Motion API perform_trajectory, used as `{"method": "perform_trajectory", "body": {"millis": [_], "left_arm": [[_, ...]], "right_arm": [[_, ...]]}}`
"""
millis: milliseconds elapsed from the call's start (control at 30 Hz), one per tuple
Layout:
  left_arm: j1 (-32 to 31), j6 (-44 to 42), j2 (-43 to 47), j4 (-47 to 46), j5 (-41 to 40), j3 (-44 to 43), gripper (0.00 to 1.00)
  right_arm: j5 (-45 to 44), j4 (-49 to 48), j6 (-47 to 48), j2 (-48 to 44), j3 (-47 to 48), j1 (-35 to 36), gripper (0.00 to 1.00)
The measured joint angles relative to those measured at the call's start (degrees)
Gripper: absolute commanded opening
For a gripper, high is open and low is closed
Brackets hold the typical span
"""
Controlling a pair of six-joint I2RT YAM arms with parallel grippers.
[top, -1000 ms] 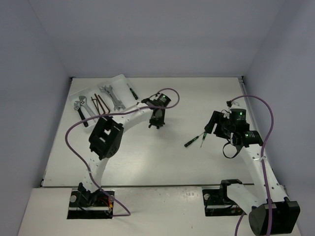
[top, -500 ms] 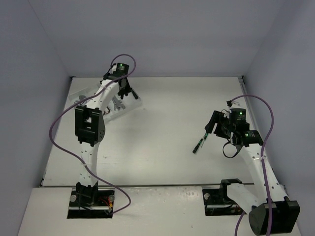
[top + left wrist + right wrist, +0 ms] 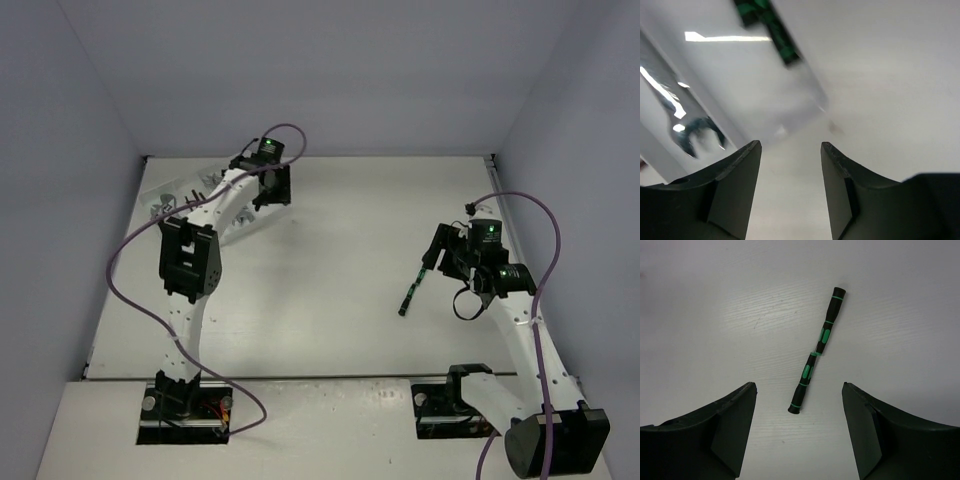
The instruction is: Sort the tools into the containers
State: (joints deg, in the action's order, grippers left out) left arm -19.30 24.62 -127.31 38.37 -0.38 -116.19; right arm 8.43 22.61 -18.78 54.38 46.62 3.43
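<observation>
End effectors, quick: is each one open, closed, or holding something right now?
Left end effector: open, holding nothing, by the tray.
Right end effector: open, holding nothing, above the two screwdrivers.

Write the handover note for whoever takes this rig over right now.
Left end effector: open, empty, at one end of the white tray.
Right end effector: open, empty, above the two loose screwdrivers lying on the table.
Done: the tray holds two other screwdrivers in one compartment and a silver wrench in the next. The left arm hides most of the tray from above.
Left: move the two loose screwdrivers into the tray, probably beside the other two. No other loose tool shows.
</observation>
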Motion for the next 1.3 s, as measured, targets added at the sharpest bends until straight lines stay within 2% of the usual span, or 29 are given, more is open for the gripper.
{"method": "perform_trajectory", "body": {"millis": [200, 333, 467, 800, 1300], "left_arm": [[-16.81, -0.92, 7.61, -0.34, 3.90, 8.59, 0.48], [-28.94, 0.82, 6.97, -0.85, 6.62, 9.17, 0.48], [-36.65, 3.07, 4.02, -1.06, 8.11, 8.36, 0.48], [-38.90, 7.39, -3.09, -1.38, 8.70, 5.20, 0.48], [-42.25, 11.41, -4.68, -6.11, 10.36, 3.42, 0.48]], "right_arm": [[-6.48, 1.64, -0.23, -0.03, 1.00, -1.62, 0.66], [-11.14, 3.20, -1.20, -0.03, 1.06, -2.71, 0.66], [-14.01, 4.65, -2.42, -0.01, 1.06, -4.00, 0.66], [-15.76, 6.12, -4.40, -0.22, 1.06, -4.86, 0.66], [-15.74, 6.21, -6.66, -1.22, 1.06, -4.88, 0.66]]}}
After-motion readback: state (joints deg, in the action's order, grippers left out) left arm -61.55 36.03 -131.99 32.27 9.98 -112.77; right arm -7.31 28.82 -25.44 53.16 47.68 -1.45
